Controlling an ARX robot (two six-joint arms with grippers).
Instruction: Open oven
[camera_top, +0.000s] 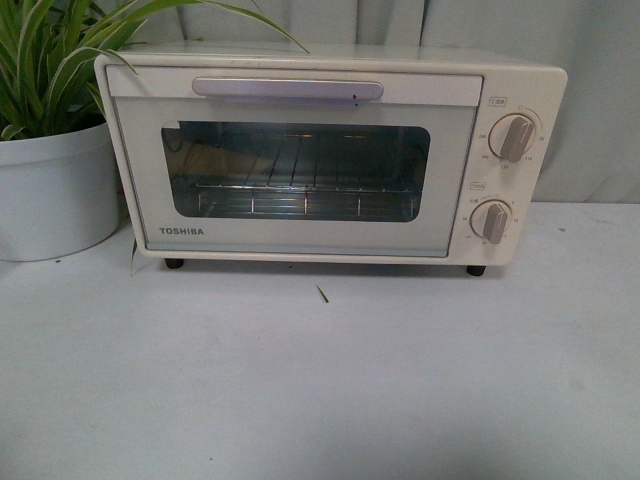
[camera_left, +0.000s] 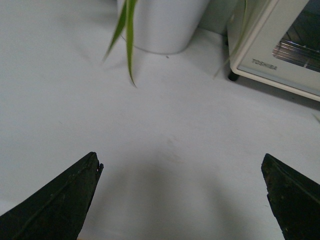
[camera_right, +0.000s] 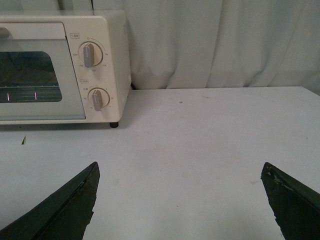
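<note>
Centre of front frame: oven (camera_top: 300, 215) on surface (camera_top: 320, 380), door shut | handle (camera_top: 288, 89) upper centre, long axis running left-right | left claw (camera_left: 181, 165) wide, empty; right claw (camera_right: 180, 170) wide, empty | both short of oven, neither clearly nearer

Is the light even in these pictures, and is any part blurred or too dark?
Front view: soft, even light, the oven sharp, only a thin shadow beneath it. Left wrist view: the left gripper shows nearly black, with a dim shadow on the table. Right wrist view: the right gripper equally dark.
</note>
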